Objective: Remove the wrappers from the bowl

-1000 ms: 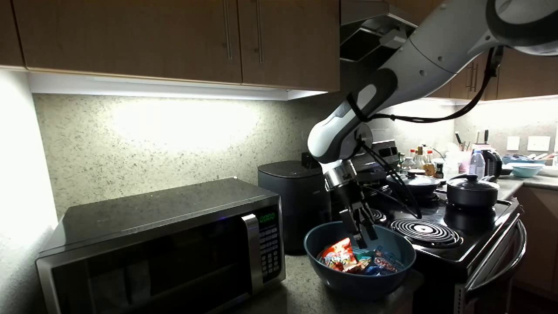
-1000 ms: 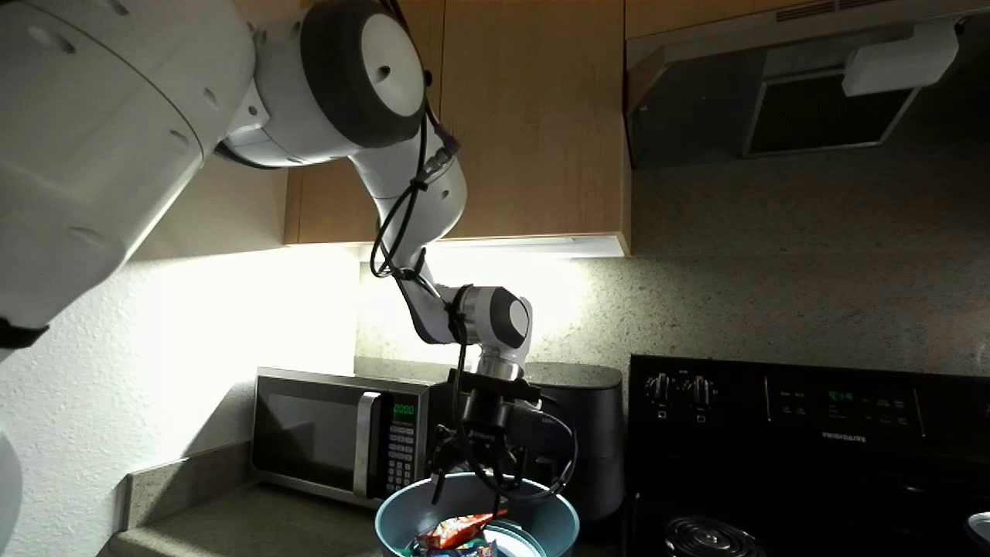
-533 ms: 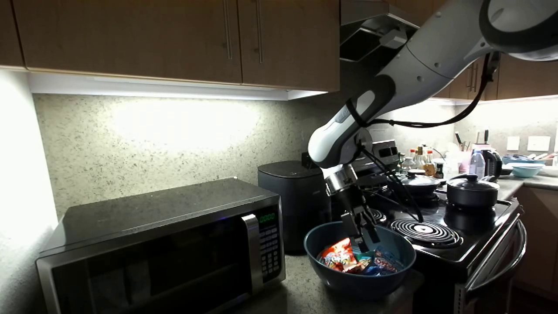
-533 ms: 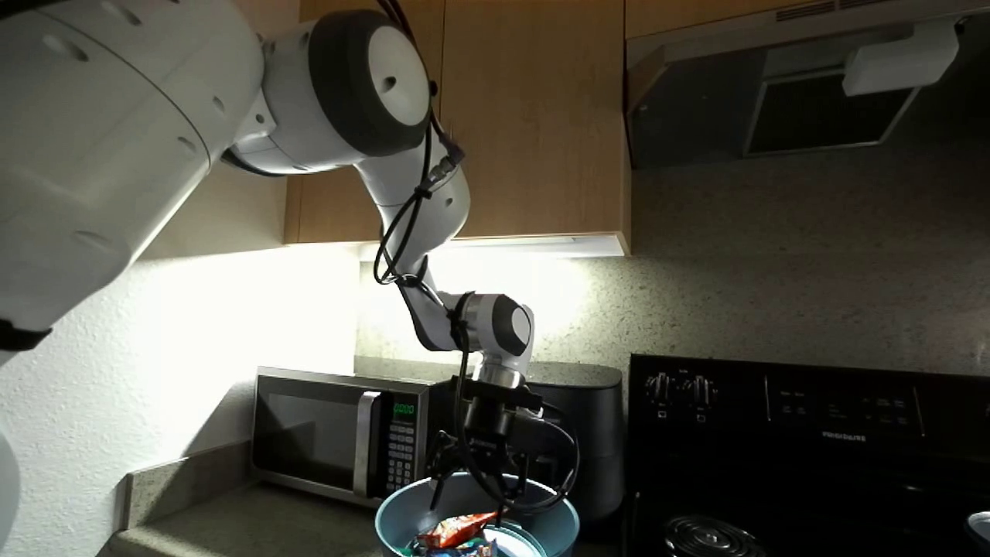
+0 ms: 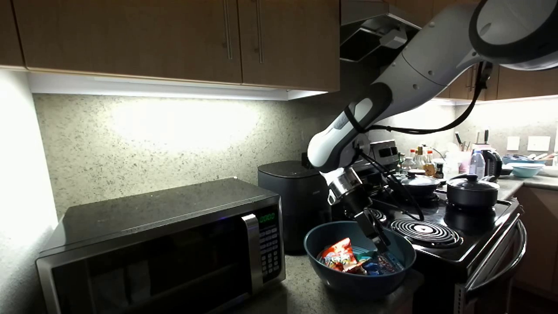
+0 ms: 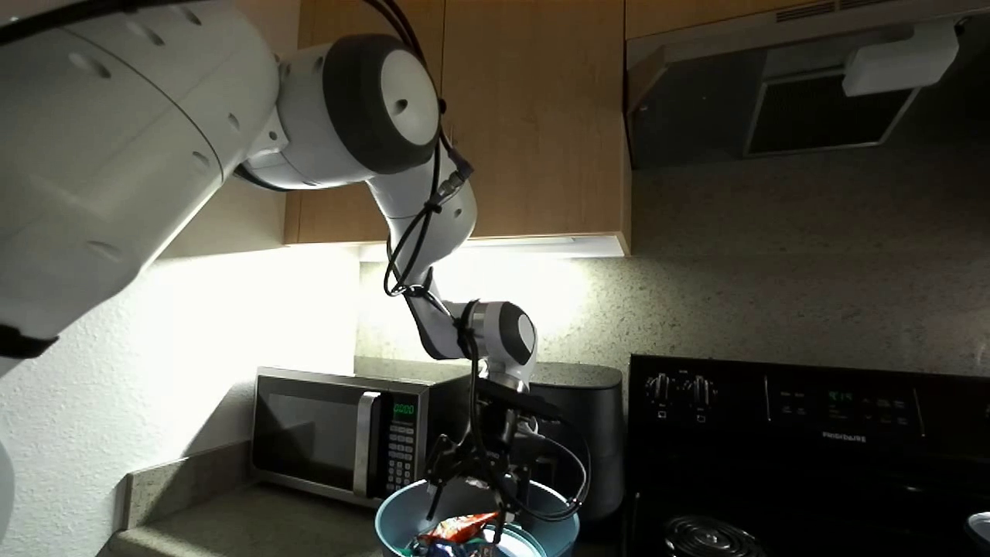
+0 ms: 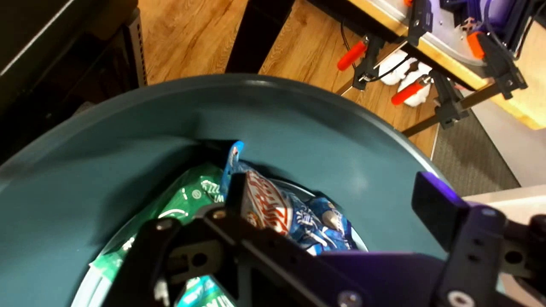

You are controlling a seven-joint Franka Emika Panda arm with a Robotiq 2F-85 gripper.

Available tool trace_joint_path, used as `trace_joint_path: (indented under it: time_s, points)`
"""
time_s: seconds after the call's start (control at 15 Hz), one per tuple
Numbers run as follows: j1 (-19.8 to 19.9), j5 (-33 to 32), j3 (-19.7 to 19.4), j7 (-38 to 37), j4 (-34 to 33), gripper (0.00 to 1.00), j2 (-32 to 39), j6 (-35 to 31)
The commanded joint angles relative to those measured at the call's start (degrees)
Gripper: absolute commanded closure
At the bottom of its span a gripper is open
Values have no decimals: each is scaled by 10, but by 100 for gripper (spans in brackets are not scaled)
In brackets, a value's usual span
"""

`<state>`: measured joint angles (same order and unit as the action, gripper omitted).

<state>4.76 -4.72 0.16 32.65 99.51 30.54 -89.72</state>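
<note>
The large dark-blue bowl (image 5: pixel 357 285) rests on the counter at the front of the microwave's right side. Inside it lie the wrappers: an orange-red packet (image 5: pixel 339 255), a green packet (image 7: pixel 183 196) and blue packets with a red-and-white logo (image 7: pixel 269 199). My gripper (image 5: pixel 379 242) reaches down into the bowl at a tilt, over the blue packets. In the wrist view the gripper (image 7: pixel 337 201) has its jaws spread wide. One finger (image 7: pixel 236 194) overlaps the logo packet in that picture; whether it touches cannot be told. Nothing is held. The orange-red packet (image 6: pixel 462 527) also shows in an exterior view.
A microwave (image 5: pixel 161 257) and a tall dark appliance (image 5: pixel 292 196) stand beside and behind the bowl. The stove with a coil burner (image 5: pixel 425 231) and a lidded black pot (image 5: pixel 472 194) lies on the bowl's far side. Wooden cabinets (image 6: pixel 534 116) hang above.
The gripper has tilted and swung across the bowl from above its middle toward the blue packets near the stove side. The packets lie where they were.
</note>
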Motion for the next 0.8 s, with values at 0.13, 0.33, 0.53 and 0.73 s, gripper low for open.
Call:
trace_joint_path:
  time_s: [0.13, 0.33, 0.53, 0.73]
  points:
    - [9, -9, 10, 10, -16, 0, 2, 7]
    - [7, -10, 12, 7, -21, 0, 7, 4]
    - [-3, -38, 11, 5, -32, 0, 34, 2]
    - [-7, -58, 13, 9, -41, 0, 53, 8]
